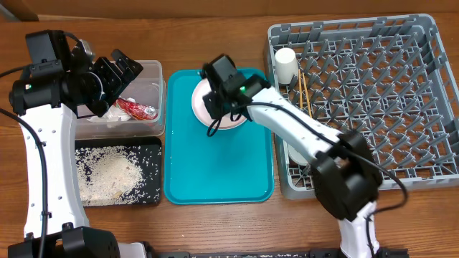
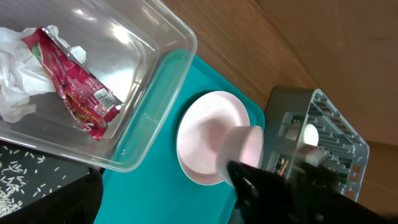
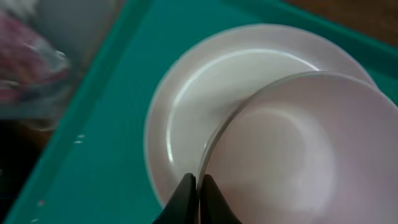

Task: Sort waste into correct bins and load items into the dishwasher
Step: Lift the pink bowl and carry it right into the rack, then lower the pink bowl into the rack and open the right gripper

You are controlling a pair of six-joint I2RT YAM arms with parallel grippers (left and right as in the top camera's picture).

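Right end effector (image 3: 199,198) is clamped on the lower rim of the tilted bowl (image 3: 292,149), over the plate (image 3: 186,106) at the teal tray (image 1: 215,179) top edge; the lower tray floor lies open. Left end effector (image 1: 123,72), fingers apart, hangs over the clear tub (image 1: 154,80), upper left.

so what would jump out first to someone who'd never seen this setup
The right gripper pinching a pale bowl by its rim, over the pink plate on the teal tray. Then the red wrapper in the clear tub, and white rice strewn over the black tray beside it.
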